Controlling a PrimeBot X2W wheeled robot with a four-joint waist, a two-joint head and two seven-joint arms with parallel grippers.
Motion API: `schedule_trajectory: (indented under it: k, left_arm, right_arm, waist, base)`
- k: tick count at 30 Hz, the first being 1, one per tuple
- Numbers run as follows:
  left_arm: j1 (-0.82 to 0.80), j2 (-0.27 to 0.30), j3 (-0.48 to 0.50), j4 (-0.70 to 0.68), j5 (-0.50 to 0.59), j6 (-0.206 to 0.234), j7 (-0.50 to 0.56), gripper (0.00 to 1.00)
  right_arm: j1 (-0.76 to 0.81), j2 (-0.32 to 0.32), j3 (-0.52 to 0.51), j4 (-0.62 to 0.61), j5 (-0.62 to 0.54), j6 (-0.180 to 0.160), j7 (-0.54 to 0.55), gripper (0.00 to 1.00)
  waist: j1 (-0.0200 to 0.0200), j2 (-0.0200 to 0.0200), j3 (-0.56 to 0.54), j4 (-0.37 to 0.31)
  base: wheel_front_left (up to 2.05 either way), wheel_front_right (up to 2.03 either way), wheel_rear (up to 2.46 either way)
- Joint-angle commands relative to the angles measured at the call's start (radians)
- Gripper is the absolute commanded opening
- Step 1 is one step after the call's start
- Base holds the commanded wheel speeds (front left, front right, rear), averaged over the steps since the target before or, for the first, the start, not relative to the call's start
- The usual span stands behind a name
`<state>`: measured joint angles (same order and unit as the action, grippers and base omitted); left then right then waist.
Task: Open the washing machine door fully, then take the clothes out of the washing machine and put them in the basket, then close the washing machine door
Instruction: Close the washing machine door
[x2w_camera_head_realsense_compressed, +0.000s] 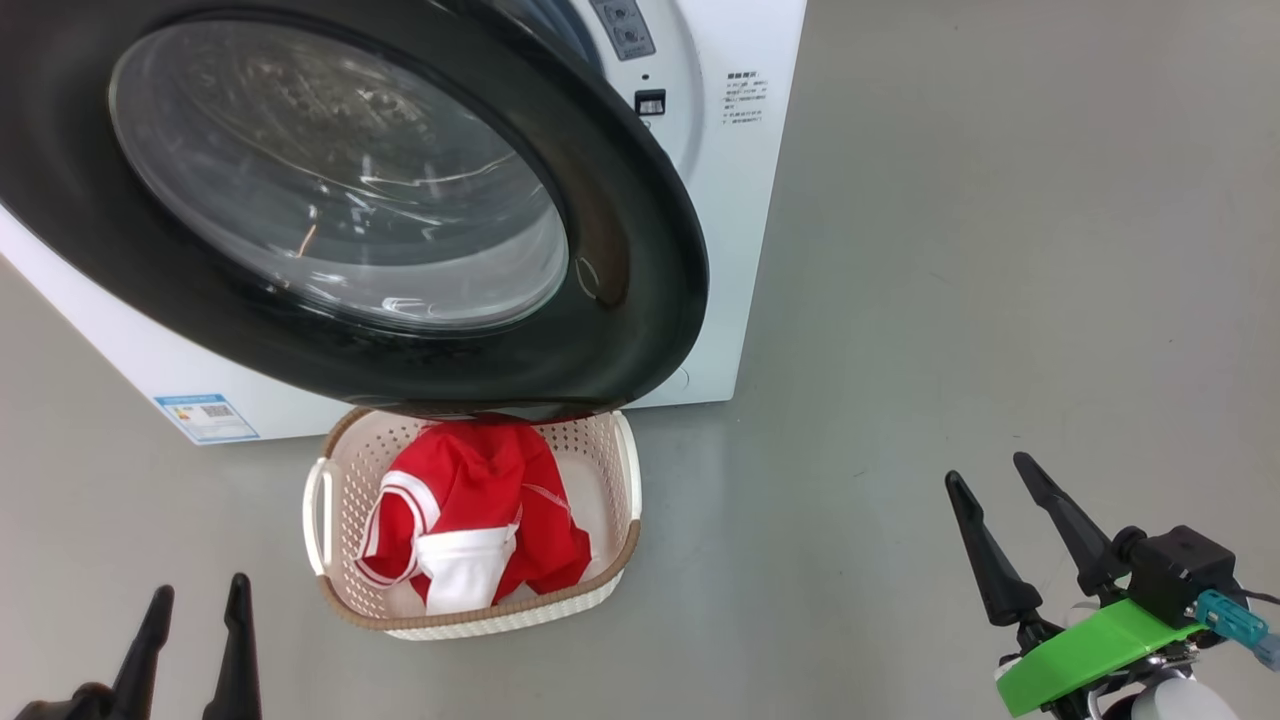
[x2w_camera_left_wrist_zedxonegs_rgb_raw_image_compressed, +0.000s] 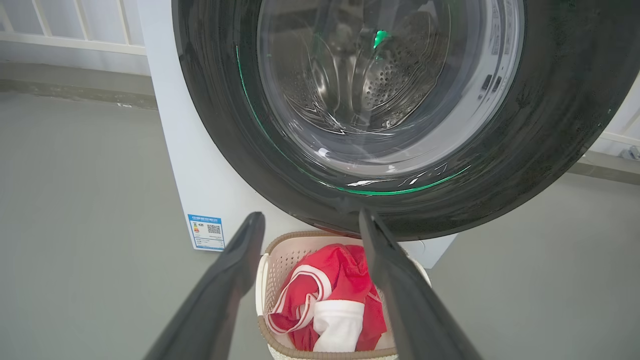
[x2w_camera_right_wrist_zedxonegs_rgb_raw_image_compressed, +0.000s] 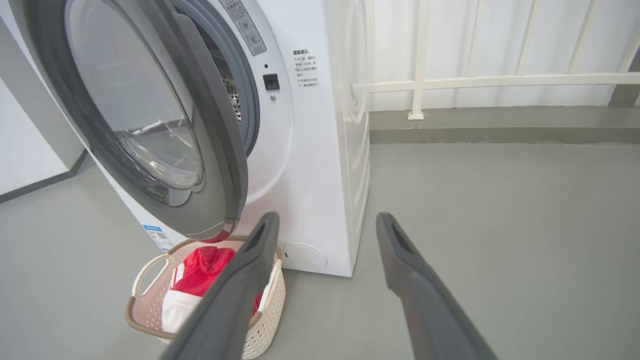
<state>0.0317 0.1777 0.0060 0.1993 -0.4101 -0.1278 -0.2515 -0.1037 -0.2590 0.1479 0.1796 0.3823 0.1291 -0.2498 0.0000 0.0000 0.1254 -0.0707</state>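
The washing machine door (x2w_camera_head_realsense_compressed: 640, 300), black-rimmed with a clear porthole, stands ajar over the basket (x2w_camera_head_realsense_compressed: 625, 470); a gap to the white washing machine (x2w_camera_right_wrist_zedxonegs_rgb_raw_image_compressed: 310, 165) shows in the right wrist view. Red and white clothes (x2w_camera_head_realsense_compressed: 480, 510) lie in the cream basket (x2w_camera_left_wrist_zedxonegs_rgb_raw_image_compressed: 270, 260) on the floor below the door (x2w_camera_left_wrist_zedxonegs_rgb_raw_image_compressed: 550, 125). My left gripper (x2w_camera_head_realsense_compressed: 195, 600) is open and empty at the lower left, short of the basket. My right gripper (x2w_camera_head_realsense_compressed: 995, 480) is open and empty at the lower right, well to the basket's right. The clothes (x2w_camera_right_wrist_zedxonegs_rgb_raw_image_compressed: 202, 270) show again in the basket (x2w_camera_right_wrist_zedxonegs_rgb_raw_image_compressed: 150, 265).
Grey floor (x2w_camera_head_realsense_compressed: 950, 300) spreads to the right of the machine. A white railing (x2w_camera_right_wrist_zedxonegs_rgb_raw_image_compressed: 500, 80) and a low kerb run behind it. A blue label (x2w_camera_head_realsense_compressed: 205, 415) is stuck low on the machine's front.
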Motion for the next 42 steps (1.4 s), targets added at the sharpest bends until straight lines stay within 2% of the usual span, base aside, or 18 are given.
schedule_trajectory:
  k: [1, 19, 20, 21, 22, 24, 35, 42]
  left_arm:
    - [-0.010, 0.015, 0.044, -0.027, 0.012, -0.003, -0.010, 1.00]
    - [-0.021, 0.012, 0.050, -0.035, 0.033, -0.003, -0.010, 1.00]
    - [-0.023, 0.011, 0.048, -0.036, 0.034, -0.003, -0.010, 1.00]
    - [-0.024, 0.010, 0.048, -0.037, 0.035, -0.003, -0.010, 1.00]
    - [-0.025, 0.009, 0.046, -0.038, 0.036, -0.003, -0.010, 1.00]
    - [-0.026, 0.008, 0.043, -0.042, 0.038, -0.003, -0.010, 1.00]
    - [-0.050, -0.009, 0.009, -0.051, 0.042, -0.003, -0.010, 1.00]
    - [-0.086, -0.014, -0.007, -0.049, 0.032, -0.003, -0.010, 1.00]
  right_arm:
    - [0.003, -0.010, 0.013, -0.023, 0.004, 0.002, -0.012, 1.00]
    - [-0.024, -0.008, 0.013, -0.035, 0.008, 0.002, -0.012, 1.00]
    - [-0.030, -0.006, 0.015, -0.037, 0.010, 0.002, -0.012, 0.60]
    - [-0.038, -0.004, 0.018, -0.039, 0.012, 0.002, -0.012, 0.44]
    - [-0.046, -0.002, 0.021, -0.041, 0.014, 0.002, -0.012, 0.23]
    - [-0.067, 0.005, 0.031, -0.044, 0.018, 0.002, -0.012, 0.00]
    - [-0.195, 0.042, 0.114, -0.032, 0.028, 0.002, -0.012, 0.00]
    - [-0.298, 0.065, 0.156, 0.019, 0.038, 0.002, -0.012, 0.00]
  waist:
    - [0.0000, 0.0000, 0.001, 0.000]
    - [0.0000, 0.0000, 0.006, 0.015]
    - [0.0000, 0.0000, 0.007, 0.017]
    - [0.0000, 0.0000, 0.008, 0.019]
    - [0.0000, 0.0000, 0.010, 0.022]
    - [0.0000, 0.0000, 0.012, 0.028]
    - [0.0000, 0.0000, 0.041, 0.090]
    - [0.0000, 0.0000, 0.093, 0.133]
  base:
    - [0.00, 0.00, 0.00]
    - [0.00, 0.00, 0.00]
    - [0.00, 0.00, 0.00]
    - [0.00, 0.00, 0.00]
    - [0.00, 0.00, 0.00]
    - [0.00, 0.00, 0.00]
    - [0.00, 0.00, 0.00]
    - [0.00, 0.00, 0.00]
